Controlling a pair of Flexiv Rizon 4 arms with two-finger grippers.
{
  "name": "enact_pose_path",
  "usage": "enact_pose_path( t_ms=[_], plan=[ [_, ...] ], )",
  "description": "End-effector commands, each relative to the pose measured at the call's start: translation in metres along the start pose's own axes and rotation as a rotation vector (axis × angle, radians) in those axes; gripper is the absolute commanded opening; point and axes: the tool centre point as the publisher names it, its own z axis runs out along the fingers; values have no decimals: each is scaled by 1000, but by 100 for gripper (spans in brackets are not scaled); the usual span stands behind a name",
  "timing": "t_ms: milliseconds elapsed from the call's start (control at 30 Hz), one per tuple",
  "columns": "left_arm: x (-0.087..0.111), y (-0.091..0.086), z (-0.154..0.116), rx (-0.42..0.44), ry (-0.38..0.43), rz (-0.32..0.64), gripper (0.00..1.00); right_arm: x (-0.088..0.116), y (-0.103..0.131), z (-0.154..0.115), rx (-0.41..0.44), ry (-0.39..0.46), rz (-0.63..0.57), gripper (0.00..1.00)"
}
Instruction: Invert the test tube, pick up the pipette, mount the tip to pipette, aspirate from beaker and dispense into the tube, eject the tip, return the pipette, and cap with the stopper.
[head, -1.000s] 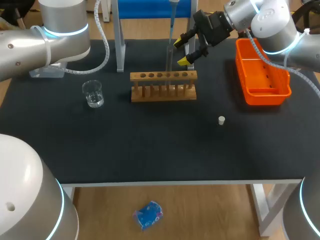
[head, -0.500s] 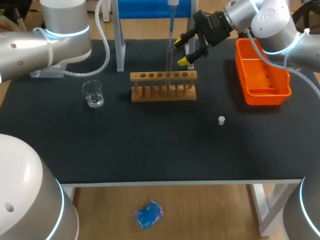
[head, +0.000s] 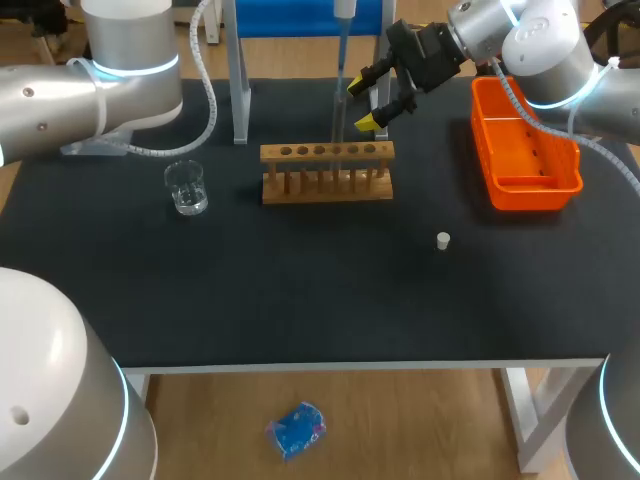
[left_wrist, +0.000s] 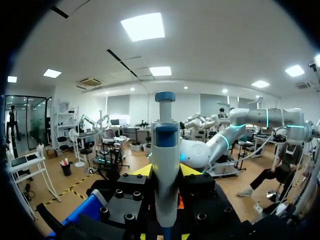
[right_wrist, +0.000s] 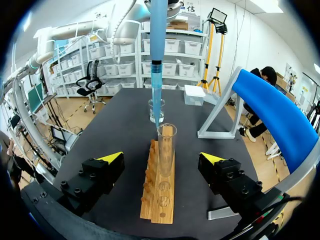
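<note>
Left claw clamps the pipette, tip above the tube; right claw gapes wide around that tube, untouching

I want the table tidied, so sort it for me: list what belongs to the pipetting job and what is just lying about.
Job: pipette, test tube, beaker, stopper, wooden rack holding the tube, blue stand.
Lying about, probably: orange tray; no step names it.
</note>
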Motion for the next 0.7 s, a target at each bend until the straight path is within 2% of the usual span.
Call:
enact_pose_path(
  t_ms=[33,267,467,700],
  plan=[
    [-2,0,0,-3,10,-8,0,-1,0,-1,3,3,0,100],
    [-1,-1,1,-6,14,-9,0,-1,0,-1,3,3,0,100],
    [1,-15,-1,-12,5,20,0,-1,0,-1,3,3,0,100],
    [3,-21,0,-14,-1,35,0,-1,0,-1,3,3,0,100]
  ],
)
